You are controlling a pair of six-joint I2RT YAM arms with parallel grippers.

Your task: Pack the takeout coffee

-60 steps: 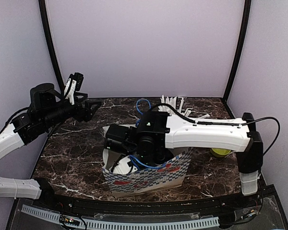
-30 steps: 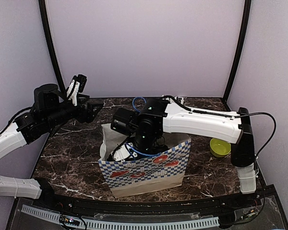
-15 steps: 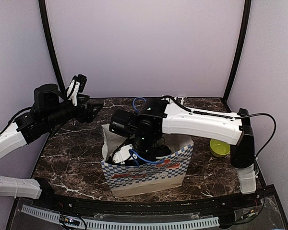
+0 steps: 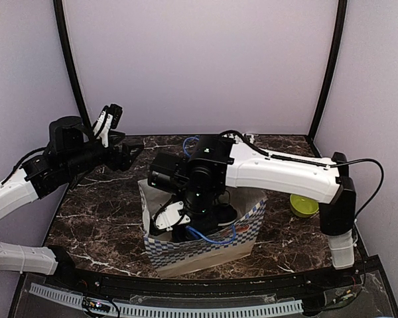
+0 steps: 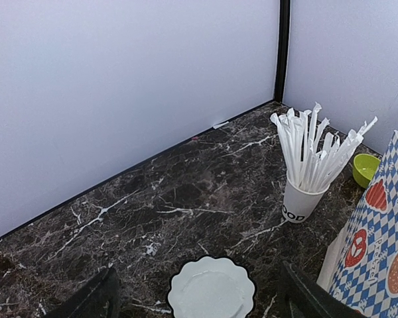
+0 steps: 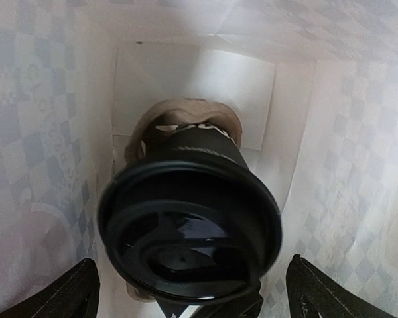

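step: cup drop-off | right gripper (image 6: 191, 265) released, jaws wide either side of lidded coffee cup (image 6: 189, 225), frame centre, down inside bag (image 6: 331, 132) | left gripper (image 5: 199, 271) released, empty | we'd lift straight up, clear of lid and bag walls

Blk cup (image 6: 189, 232), blue-wht check bag (image 5: 378, 265), brownish(?) tray (image 6: 179, 112).

Setting: lab test booth
Enclosure: plain lavender panels (image 4: 199, 66) at nine, twelve, three o'clock, black posts (image 4: 62, 33) between
Bench: dark marble-look tabletop (image 4: 99, 205)
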